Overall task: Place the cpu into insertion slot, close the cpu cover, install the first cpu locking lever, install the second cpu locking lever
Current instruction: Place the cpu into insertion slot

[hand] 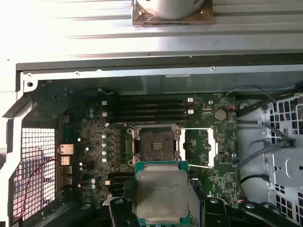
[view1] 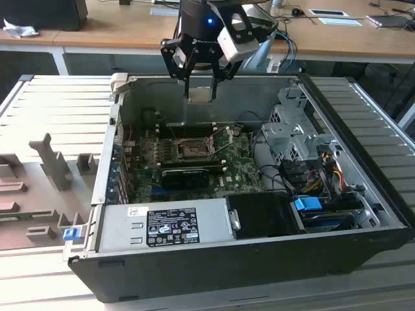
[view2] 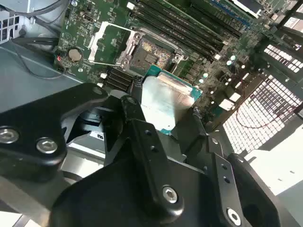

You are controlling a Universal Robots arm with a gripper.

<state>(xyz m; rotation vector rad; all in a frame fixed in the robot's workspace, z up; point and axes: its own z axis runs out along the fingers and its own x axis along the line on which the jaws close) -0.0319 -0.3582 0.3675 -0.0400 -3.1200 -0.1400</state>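
The cpu point(view1: 200, 95) is clamped in the gripper point(view1: 201, 98), which hangs over the open case point(view1: 363, 194) in the exterior view, well above the motherboard point(view1: 243, 170). Two black fingers point(view2: 134, 111) grip it by opposite edges. In both wrist views its pale metal face point(view2: 165, 101) is turned toward the cameras, and the green border of the chip point(hand: 161, 194) shows around that face.

The slot point(hand: 156, 143) is bare, with a dark square centre inside a silvery rim, and nothing is seated in it. It also shows in the second wrist view point(view2: 150, 53) and, smaller, in the exterior view point(view1: 193, 150). The cpu is apart from it, held in the air.

The cover point(hand: 201, 147) is swung open. It lies flat beside the slot on the side toward a round coin cell point(hand: 220, 114), with green board showing through its window. In the second wrist view the cover point(view2: 106, 45) lies between the slot and that cell point(view2: 74, 54).

Long black memory slots point(hand: 151, 109) run along another side of the slot. In the exterior view a grey power supply point(view1: 168, 227) sits along the case's near wall, and loose cables point(view1: 324, 172) lie toward the exterior view's right.
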